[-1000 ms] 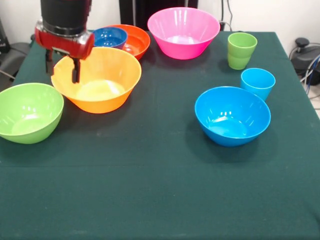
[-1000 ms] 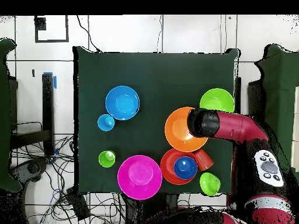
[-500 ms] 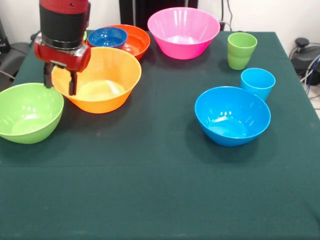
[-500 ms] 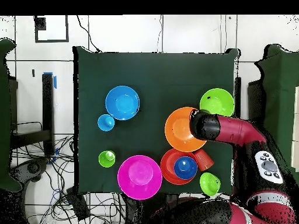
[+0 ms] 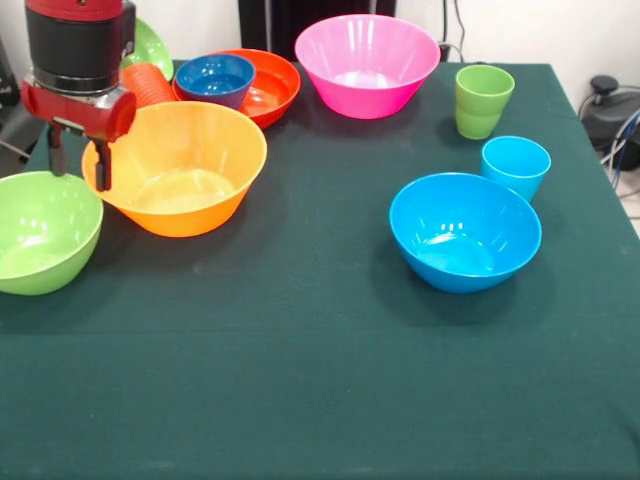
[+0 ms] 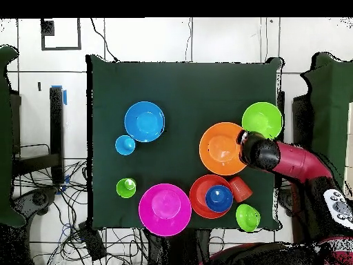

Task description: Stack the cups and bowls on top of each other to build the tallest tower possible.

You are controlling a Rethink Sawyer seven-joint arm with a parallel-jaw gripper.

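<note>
Gripper point(image 5: 75, 162) open, empty, fingers straddling the orange bowl point(image 5: 175, 167) rim near the table's point(image 5: 330, 380) left edge; arm hides part of the small green bowl point(image 5: 148, 45) and orange cup point(image 5: 148, 84) in the front view; nothing stacked except dark blue bowl point(image 5: 215, 79) in red bowl point(image 5: 268, 88)

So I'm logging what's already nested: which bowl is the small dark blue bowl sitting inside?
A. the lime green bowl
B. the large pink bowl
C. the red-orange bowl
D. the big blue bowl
C: the small dark blue bowl rests inside the red-orange bowl, clear in both views.

The arm point(image 5: 78, 45) hides part of the small green bowl point(image 5: 150, 45) in the front view.
</note>
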